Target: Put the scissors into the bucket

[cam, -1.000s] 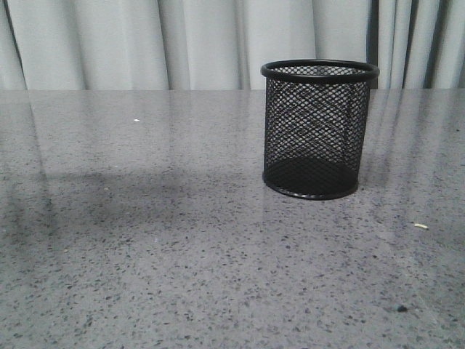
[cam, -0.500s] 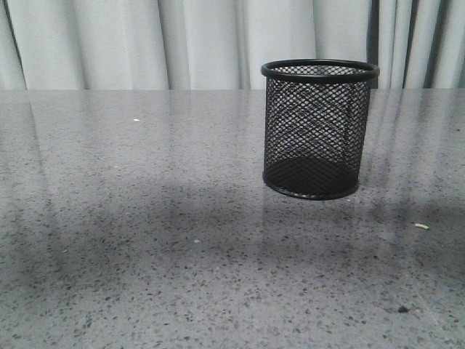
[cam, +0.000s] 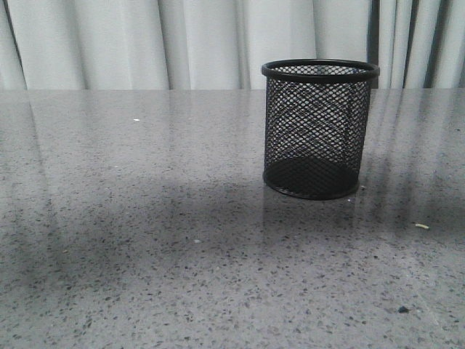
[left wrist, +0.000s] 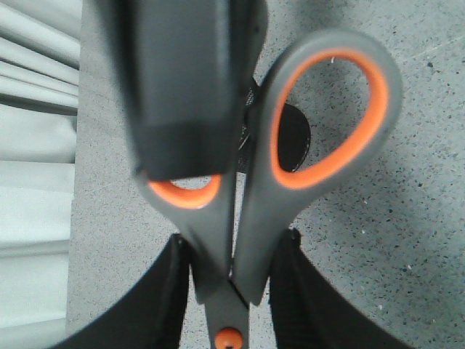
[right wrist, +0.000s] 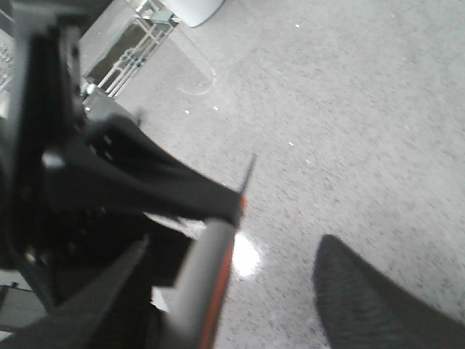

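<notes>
The black wire-mesh bucket [cam: 320, 129] stands upright and empty on the grey table, right of centre in the front view. No gripper shows in that view. In the left wrist view my left gripper [left wrist: 232, 254] is shut on the scissors [left wrist: 251, 218] just above the orange pivot, above the table. A dark piece of the bucket [left wrist: 294, 142] shows behind the handle loops. A dark finger [left wrist: 182, 87] of the other gripper covers one loop. In the right wrist view my right gripper [right wrist: 232, 251] is open, with a grey and orange scissors handle [right wrist: 207, 283] between its fingers.
The speckled grey table [cam: 145, 254] runs back to pale curtains [cam: 109, 43]. Small crumbs lie on it, one [cam: 421, 226] at the right. My left arm's dark gripper body [right wrist: 123, 174] fills one side of the right wrist view.
The bucket has not moved. The broad shadow on the right of the table has shifted towards the back.
</notes>
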Available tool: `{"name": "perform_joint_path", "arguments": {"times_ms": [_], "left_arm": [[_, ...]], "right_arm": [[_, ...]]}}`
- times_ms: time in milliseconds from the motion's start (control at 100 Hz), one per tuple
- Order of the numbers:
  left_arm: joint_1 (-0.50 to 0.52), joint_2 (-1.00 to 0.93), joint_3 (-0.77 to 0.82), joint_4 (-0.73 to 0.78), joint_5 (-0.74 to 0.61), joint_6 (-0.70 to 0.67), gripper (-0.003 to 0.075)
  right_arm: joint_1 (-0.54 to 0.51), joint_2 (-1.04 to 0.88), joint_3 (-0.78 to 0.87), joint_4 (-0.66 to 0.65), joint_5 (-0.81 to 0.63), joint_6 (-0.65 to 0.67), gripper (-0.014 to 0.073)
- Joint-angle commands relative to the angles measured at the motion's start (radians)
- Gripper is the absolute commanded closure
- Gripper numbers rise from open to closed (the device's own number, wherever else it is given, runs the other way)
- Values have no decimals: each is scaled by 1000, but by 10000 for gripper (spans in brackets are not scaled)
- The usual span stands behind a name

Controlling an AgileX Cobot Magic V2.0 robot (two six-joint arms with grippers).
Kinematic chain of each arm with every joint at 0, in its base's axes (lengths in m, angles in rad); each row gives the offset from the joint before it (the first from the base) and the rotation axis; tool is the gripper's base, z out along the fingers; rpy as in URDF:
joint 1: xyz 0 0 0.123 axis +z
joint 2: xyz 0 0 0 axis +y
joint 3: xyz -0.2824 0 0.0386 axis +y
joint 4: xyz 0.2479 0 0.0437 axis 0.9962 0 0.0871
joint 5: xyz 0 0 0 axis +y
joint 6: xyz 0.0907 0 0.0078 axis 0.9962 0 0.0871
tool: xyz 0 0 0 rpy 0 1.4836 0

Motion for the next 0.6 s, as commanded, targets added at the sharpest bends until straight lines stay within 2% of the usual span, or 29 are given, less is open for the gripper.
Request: {"name": "perform_joint_path", "arguments": {"times_ms": [0, 30, 80, 150, 280, 320, 590], "left_arm": [[-9, -13, -27, -30, -63, -11, 677], [-9, -13, -27, -30, -63, -11, 676], [-9, -18, -27, -33, -63, -14, 673], [-9, -28, -29, -40, -68, -45, 622], [-7, -46, -43, -39, -110, -118, 377], [-7, -53, -43, -39, -123, -118, 343], [-9, -140, -59, -90, -165, -140, 354]], "right_arm": [[4, 19, -83, 69, 40, -16, 412], [4, 33, -95, 72, 72, -16, 529], [4, 51, -109, 72, 112, -16, 665], [4, 68, -115, 74, 151, -16, 653], [4, 76, -115, 79, 168, -16, 653], [4, 76, -115, 96, 166, -16, 653], [-18, 78, -203, 31, 133, -4, 653]]}}
